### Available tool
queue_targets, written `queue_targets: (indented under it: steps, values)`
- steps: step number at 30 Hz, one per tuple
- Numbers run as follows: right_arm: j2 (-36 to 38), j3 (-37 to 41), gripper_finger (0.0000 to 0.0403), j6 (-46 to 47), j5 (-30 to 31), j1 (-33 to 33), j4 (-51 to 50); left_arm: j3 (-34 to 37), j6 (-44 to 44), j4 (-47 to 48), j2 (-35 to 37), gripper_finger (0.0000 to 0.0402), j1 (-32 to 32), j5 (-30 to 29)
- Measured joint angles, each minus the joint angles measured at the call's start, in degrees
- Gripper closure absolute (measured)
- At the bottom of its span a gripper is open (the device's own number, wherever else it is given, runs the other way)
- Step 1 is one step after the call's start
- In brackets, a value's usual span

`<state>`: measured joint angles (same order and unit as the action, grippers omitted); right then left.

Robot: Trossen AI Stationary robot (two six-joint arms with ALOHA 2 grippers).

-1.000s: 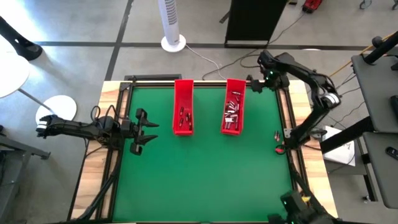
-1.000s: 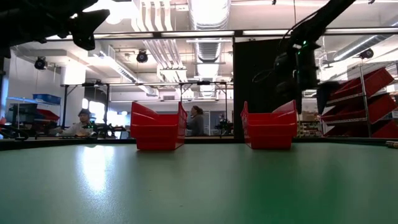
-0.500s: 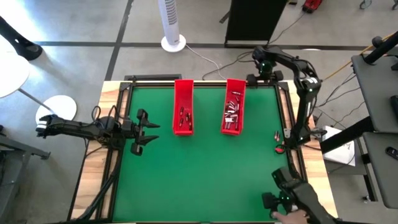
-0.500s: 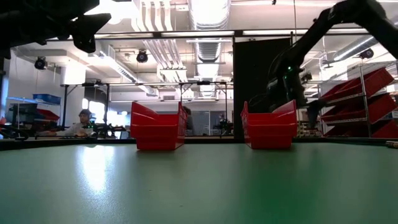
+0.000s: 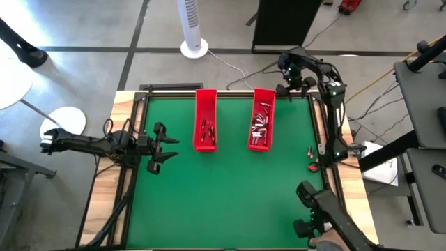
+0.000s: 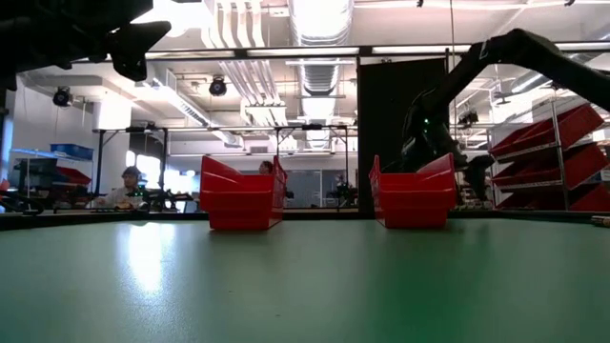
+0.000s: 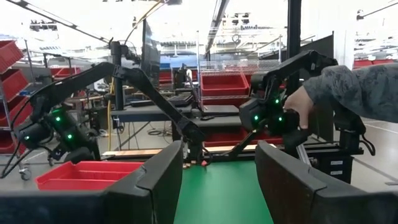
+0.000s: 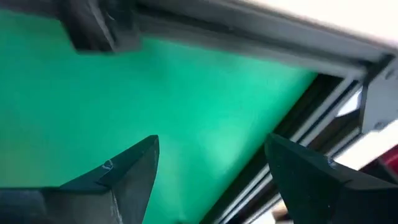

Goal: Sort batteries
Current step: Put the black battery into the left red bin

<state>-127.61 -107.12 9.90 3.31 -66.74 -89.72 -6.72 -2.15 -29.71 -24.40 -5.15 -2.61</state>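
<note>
Two long red trays stand on the green mat near the far edge. The left tray [image 5: 205, 97] holds a few batteries [image 5: 206, 131]; the right tray [image 5: 263, 96] holds several batteries [image 5: 260, 129]. My right gripper [image 5: 287, 84] hangs open over the mat's far right corner, just right of the right tray's far end, pointing steeply down. In its wrist view, my right gripper [image 8: 211, 149] has only bare mat between the fingers. My left gripper [image 5: 171, 148] waits open at the table's left side, pointing level toward the trays. Nothing is between its fingers in the left wrist view [image 7: 217, 174].
A black frame rail [image 8: 292, 62] runs along the mat's edge right under my right gripper. Small red bits [image 5: 312, 166] lie at the table's right edge. A person's hand [image 5: 327, 240] holds a control arm at the near right corner. The green mat [image 5: 230, 195] lies bare in front of the trays.
My right gripper has sunk toward the mat at the far right corner. It has tipped from a slant to pointing steeply down, while the arm's elbow swung in over the table's right edge. The trays and batteries have not moved.
</note>
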Motion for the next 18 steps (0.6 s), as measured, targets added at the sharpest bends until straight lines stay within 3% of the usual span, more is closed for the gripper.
queue_targets:
  steps: [4, 10, 18]
  values:
    - [0.89, -1.71, 0.0122, -2.10, 6.41, 0.12, -0.14, 0.02, -0.37, 0.27, 0.00, 0.0222, 0.05, -0.88]
    - [1.84, -2.24, 0.0129, -3.58, 1.61, -2.81, 0.10, 0.08, -0.35, 0.76, -0.77, 0.0222, 0.11, -3.01]
    - [0.18, -1.74, 0.0193, -3.49, 3.32, -3.60, 4.60, 0.09, 1.60, 1.20, -3.14, 0.0222, 0.11, -2.99]
